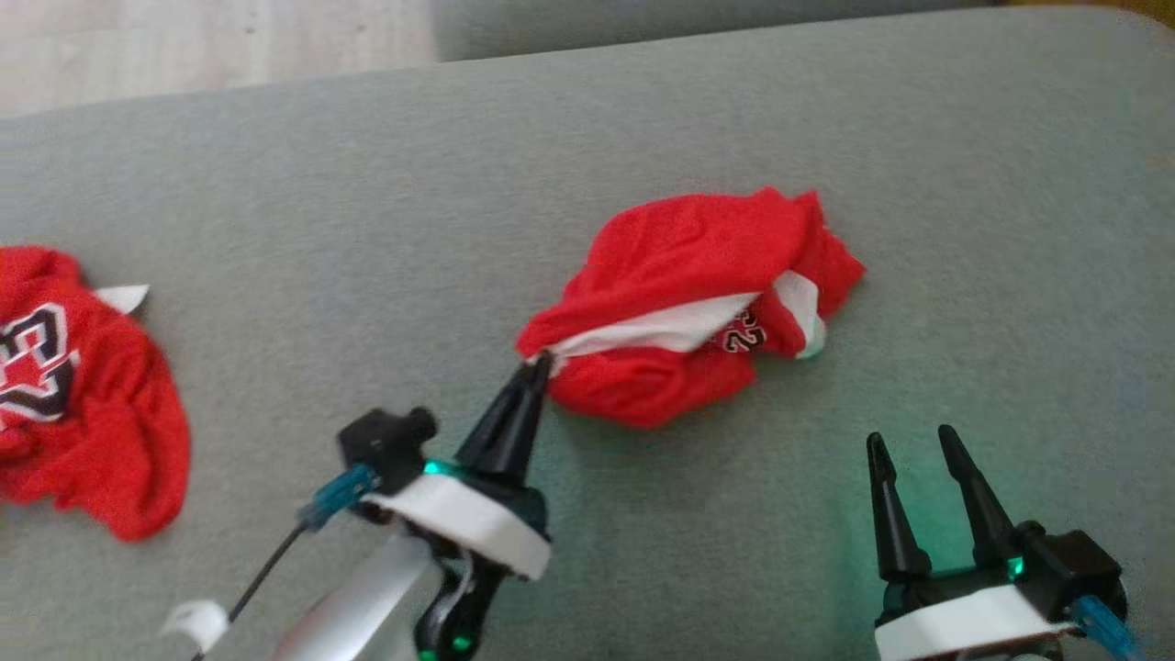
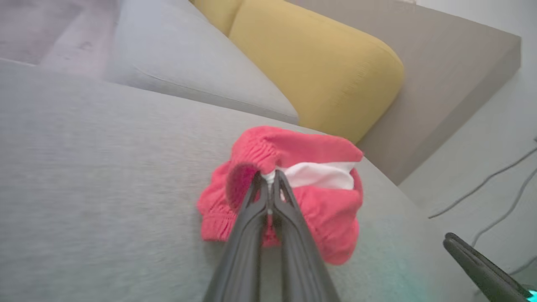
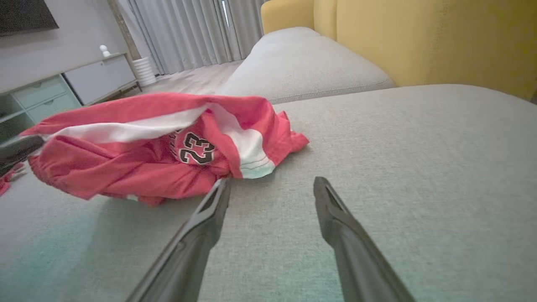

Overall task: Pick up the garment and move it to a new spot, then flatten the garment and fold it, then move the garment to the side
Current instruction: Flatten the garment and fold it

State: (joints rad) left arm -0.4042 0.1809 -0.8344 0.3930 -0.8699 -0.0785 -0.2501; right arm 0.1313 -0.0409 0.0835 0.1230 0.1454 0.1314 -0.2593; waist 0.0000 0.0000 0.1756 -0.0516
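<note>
The garment (image 1: 688,266) is a crumpled red jersey with white trim and a black "23", lying mid-way across the grey sofa seat (image 1: 367,184). My left gripper (image 1: 542,363) is shut on the garment's near-left edge, pinching a fold of red and white cloth. In the left wrist view the left gripper (image 2: 268,178) bites the garment (image 2: 323,214) at its white band. My right gripper (image 1: 913,441) stands open on the seat, to the lower right of the garment and apart from it. In the right wrist view the right gripper (image 3: 272,186) points just right of the garment (image 3: 126,167).
A second red jersey (image 1: 83,404) lies bunched at the seat's left edge. A yellow back cushion (image 2: 319,63) and a grey seat cushion (image 2: 188,63) lie beyond the garment. Floor with cables (image 2: 482,167) drops off past the seat's edge.
</note>
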